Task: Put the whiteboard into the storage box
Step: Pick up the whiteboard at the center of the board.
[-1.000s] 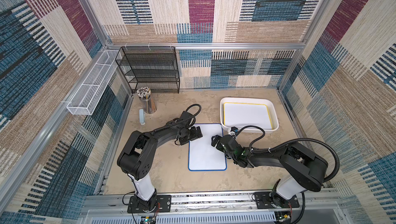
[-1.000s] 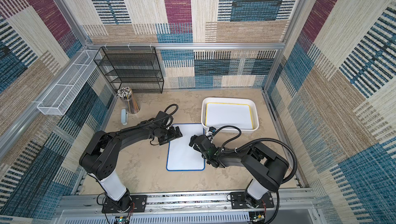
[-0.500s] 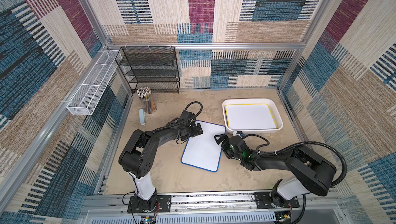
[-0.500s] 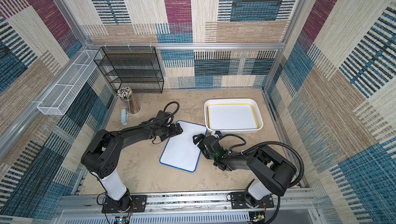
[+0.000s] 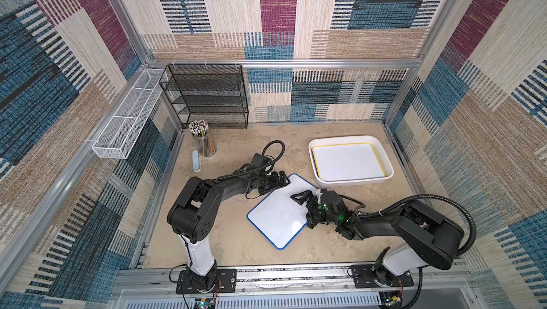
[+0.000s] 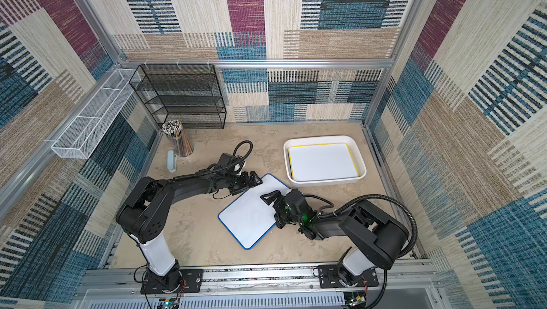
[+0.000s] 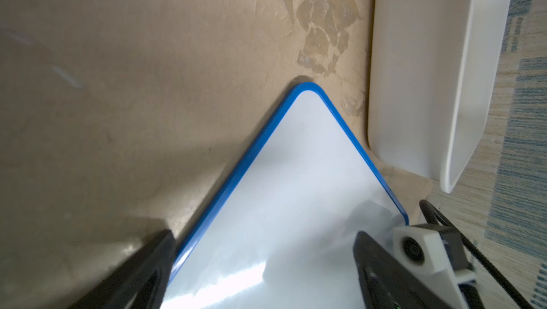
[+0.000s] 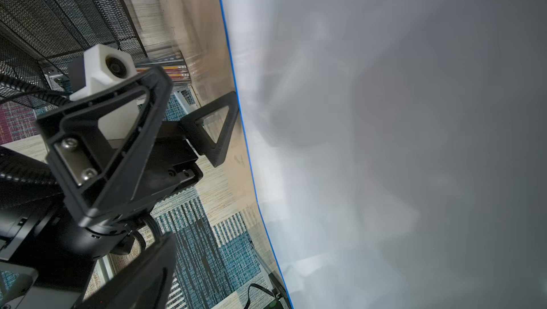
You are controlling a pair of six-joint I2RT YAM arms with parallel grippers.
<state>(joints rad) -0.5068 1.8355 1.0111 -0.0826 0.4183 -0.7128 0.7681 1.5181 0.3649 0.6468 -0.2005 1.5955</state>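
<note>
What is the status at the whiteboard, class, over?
Both open: left gripper, right gripper, at blue-rimmed whiteboard. It lies on table, outside storage box. In box already: yellow-rimmed board.

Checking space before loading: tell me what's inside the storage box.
A yellow-edged whiteboard lies flat in the box, covering most of its floor. Anything beneath that board is hidden.

Walls [image 5: 266, 11]: woven patchwork panels in blue, maroon and beige, partly striped, on three sides. Aluminium frame rails [image 5: 296, 63] run at the corners and at mid-height. Tabletop [image 5: 236, 233]: mottled tan, matte.

Well beyond the left gripper [image 5: 281, 181], against the back wall: black mesh shelf rack [image 5: 207, 94]. Further to that gripper's left, hung on the side rail: long white wire-mesh tray [image 5: 127, 124]. Nearer it, by the rack's foot: clear cup of pencils [image 5: 202, 139].

Light even, shadows soft.
</note>
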